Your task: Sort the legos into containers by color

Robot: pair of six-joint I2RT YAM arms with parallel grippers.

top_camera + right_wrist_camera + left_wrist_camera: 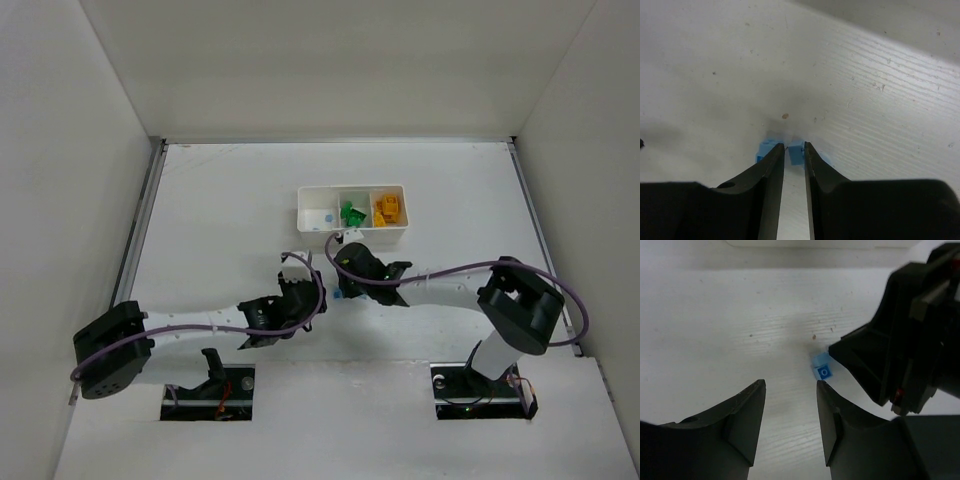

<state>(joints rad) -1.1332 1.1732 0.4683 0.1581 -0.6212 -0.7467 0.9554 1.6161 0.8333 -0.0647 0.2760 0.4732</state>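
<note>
A white bench (220, 220) fills the view from above, boxed in by plain white walls (330, 60) at the back and on both sides.

Two arms, white with black joints, reach in from the near edge. The left arm (190, 328) stretches up and to the right. The right arm (450, 285) bends at a black elbow and reaches back to the left. Their tips come near each other around the middle of the bench, a little nearer than the tray.

Toward the back sits a small white tray (350, 188) with three square compartments side by side. The left one holds a speck of pale blue (325, 215), the middle one holds green bricks (350, 213), and the right one holds orange bricks (388, 210).

A tiny light blue brick (821, 367) lies on the bare bench between the two arm tips, outside the tray.

The left jaws stand moderately apart with nothing between them, and the brick lies just beyond one tip.

The right jaws are drawn narrow, leaving only a slim slit, and their tips are down at the blue plastic. From the right wrist camera, blue shows just outside one jaw and also in the slit. I cannot tell whether that is one brick or two, or whether the jaws are pinching it.
</note>
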